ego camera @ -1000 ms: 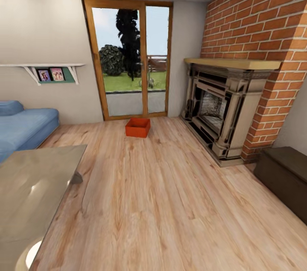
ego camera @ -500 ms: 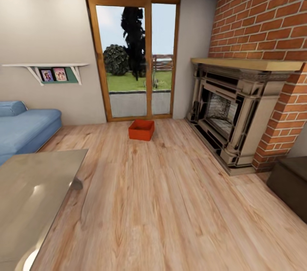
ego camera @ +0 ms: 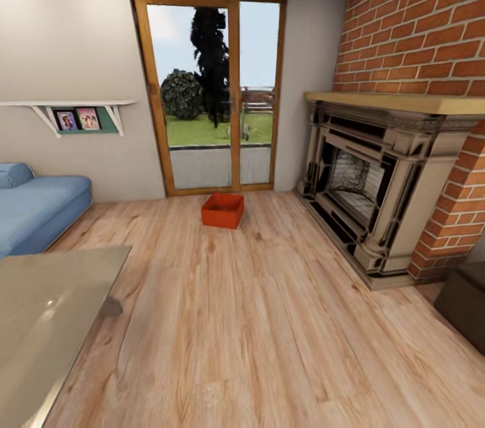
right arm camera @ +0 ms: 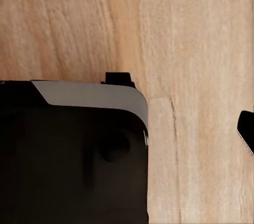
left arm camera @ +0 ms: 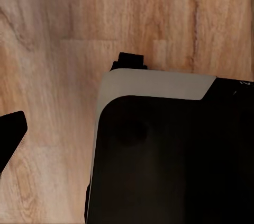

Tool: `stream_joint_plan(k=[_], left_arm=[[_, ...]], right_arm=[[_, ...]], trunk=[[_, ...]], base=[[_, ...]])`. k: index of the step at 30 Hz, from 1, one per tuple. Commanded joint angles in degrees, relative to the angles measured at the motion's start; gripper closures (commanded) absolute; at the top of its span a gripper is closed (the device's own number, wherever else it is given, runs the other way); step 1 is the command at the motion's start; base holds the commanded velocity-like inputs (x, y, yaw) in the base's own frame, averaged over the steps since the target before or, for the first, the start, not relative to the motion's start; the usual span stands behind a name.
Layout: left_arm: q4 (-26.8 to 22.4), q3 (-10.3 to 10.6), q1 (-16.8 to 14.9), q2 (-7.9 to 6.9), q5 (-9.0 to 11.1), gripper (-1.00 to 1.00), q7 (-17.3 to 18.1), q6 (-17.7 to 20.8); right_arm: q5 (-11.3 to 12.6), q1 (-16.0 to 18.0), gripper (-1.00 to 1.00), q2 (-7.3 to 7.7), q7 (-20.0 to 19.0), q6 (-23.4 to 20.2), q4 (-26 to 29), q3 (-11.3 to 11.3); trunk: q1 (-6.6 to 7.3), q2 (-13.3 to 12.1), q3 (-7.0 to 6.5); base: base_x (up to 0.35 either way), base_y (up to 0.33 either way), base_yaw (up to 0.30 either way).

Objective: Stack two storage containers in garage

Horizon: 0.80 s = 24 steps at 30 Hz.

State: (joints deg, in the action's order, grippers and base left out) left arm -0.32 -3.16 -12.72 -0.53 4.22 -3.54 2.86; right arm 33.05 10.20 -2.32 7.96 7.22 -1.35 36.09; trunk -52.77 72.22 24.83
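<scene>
- While the robot looks across the living room, one orange-red storage container sits on the light wood plank floor, just in front of the glass patio door and well apart from the robot.
- One bin on show here, folks; I can't say where its twin is.
- Open top facing up, resting flat. It sits a touch skewed to the door, with its long axis running roughly side to side across the view and its near wall facing the robot.
- Brick fireplace to the right, blue sofa to the left, glass coffee table close by at the lower left, dark low cabinet at the right edge.
- Risks, as I judge them: the base could clip that coffee table corner driving forward, or overshoot and shove the bin against the door.
- A skewed approach might mean the two claws meet the walls unevenly and the bin twists.
- Both wrist views look down at the planks past dark robot bodywork; whether either claw is wide or narrow, I cannot tell.
</scene>
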Motion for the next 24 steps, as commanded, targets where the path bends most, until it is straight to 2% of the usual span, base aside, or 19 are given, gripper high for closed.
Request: stream_joint_plan(k=[1, 24], left_arm=[[0.0, -0.3, 0.0, 0.0, 0.4, -1.0, -0.1, 0.2], [0.0, -0.3, 0.0, 0.0, 0.4, -1.0, 0.0, 0.2]], right_arm=[[0.4, 0.1, -1.0, -0.05, 0.1, 0.3, -0.1, 0.5], [0.4, 0.1, -1.0, 0.04, 0.1, 0.3, -0.1, 0.5]], trunk=[[-0.03, 0.0, 0.06], [-0.03, 0.0, 0.06]], base=[[0.323, 0.0, 0.0], [0.323, 0.0, 0.0]])
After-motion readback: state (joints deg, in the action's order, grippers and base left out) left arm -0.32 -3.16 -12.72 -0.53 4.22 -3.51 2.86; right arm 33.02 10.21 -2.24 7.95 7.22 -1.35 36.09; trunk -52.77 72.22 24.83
